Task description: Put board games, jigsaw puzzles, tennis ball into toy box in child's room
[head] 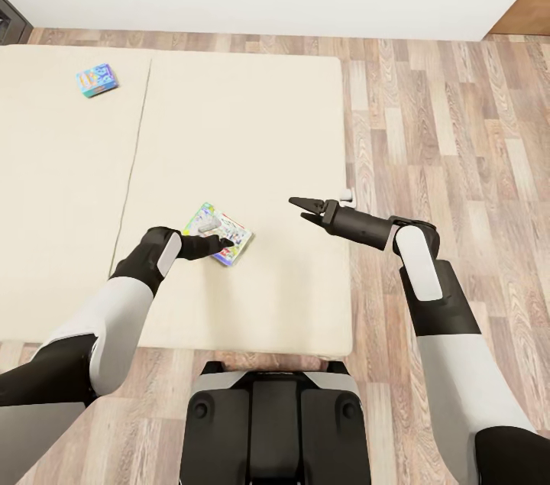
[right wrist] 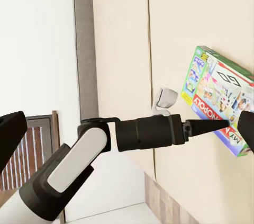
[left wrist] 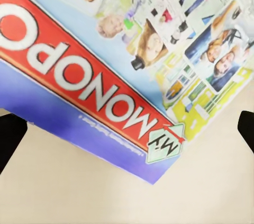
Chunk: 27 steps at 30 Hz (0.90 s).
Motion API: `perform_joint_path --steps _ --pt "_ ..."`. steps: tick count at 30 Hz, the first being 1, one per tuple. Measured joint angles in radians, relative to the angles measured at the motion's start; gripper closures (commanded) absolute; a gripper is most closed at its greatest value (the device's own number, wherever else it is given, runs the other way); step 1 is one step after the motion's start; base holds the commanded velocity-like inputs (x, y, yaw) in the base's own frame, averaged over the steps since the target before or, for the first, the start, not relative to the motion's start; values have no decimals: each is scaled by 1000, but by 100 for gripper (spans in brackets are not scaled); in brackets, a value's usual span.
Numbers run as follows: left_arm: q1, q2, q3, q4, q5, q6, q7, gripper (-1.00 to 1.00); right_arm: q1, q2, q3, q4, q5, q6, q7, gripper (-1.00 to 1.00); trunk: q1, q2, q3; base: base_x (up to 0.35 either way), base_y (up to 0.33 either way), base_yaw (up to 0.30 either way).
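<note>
- Far left on the beige two-part mattress of the bed (head: 69,187), the small blue flat game box (head: 97,79) is lying untouched, well apart from both arms.
- Nearer the bed's front edge, the left gripper (head: 221,244) is hovering right over the green-edged flat game box with the white busy MONOPOLY cover (head: 218,233). In the left wrist view the fingers (left wrist: 10,139) are standing wide, spread past the box corner (left wrist: 127,65), nothing held.
- Whether the tips are touching the cover, I cannot tell.
- Right of that, the right gripper (head: 305,208) is hanging above the mattress near its right edge, jaws parted, empty, pointing toward the box.
- Beyond the bed, wood-plank floor (head: 451,134) is running off to the right.
- Risk: the box is lying flat on a soft mattress, so a top-down pinch is likely skating off the lid or pushing it into the padding.
- Risk: the approach looks corner-on; closing there would likely spin the box instead of gripping it.
- Risk: bringing the right arm in could nudge the box away or clash with the left arm.
</note>
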Motion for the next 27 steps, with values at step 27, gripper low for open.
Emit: perform_joint_path --steps 27 --pt "1 187 -77 -178 -8 204 -159 -100 0 1 0 11 1 -4 -35 -100 0 0 0 0 -1 0"
